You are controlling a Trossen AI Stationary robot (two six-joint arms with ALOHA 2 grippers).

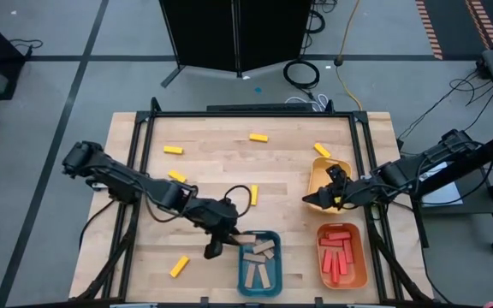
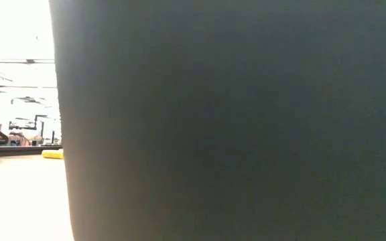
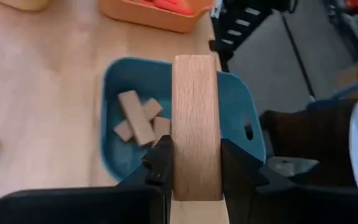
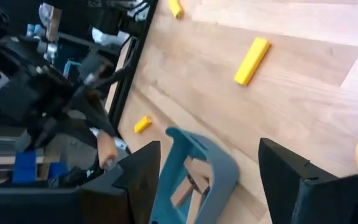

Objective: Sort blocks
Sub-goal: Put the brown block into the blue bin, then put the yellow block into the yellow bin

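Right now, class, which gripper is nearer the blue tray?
Left. The left gripper holds a tan block at the blue tray's edge; the right gripper hangs by the yellow tray.

Both arms are dark, nearly black, built of chunky jointed segments with black cables trailing along them. The left gripper (image 3: pixel 194 171) ends in blocky matte-black jaws with angular, stepped edges.

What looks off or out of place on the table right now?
Several yellow blocks lie scattered on the table, outside any tray. One yellow block rests askew just behind the yellow tray. The low view is blocked by something dark.
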